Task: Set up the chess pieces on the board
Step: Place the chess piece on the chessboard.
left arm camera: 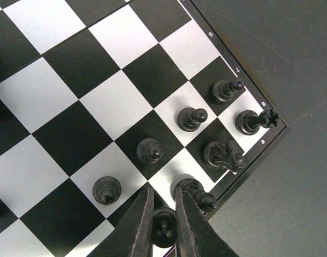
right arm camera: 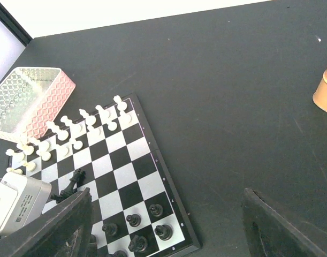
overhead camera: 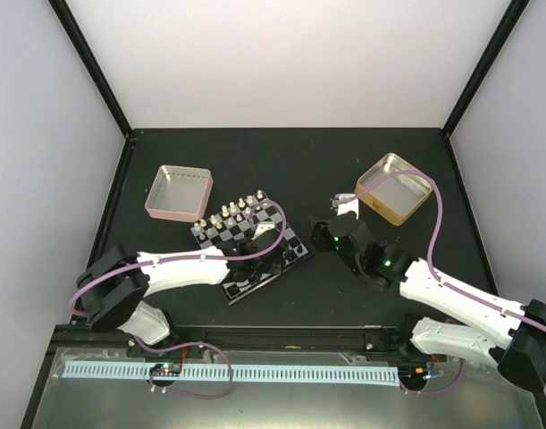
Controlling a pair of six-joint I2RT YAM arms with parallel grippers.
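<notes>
The left gripper [left arm camera: 164, 206] is pinching a black piece [left arm camera: 164, 230] over the black end of the board [left arm camera: 72, 91]. I'd set it straight down mid-square and open only slightly, so the crowded neighbours aren't knocked. The right gripper [right arm camera: 171, 219] hangs wide open beside the board.

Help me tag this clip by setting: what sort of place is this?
Probably a lab test cell: white walls and black frame posts enclose a dark table, two robot arms are bolted at its near edge, and a chessboard, pink tin and gold tin sit on it.
</notes>
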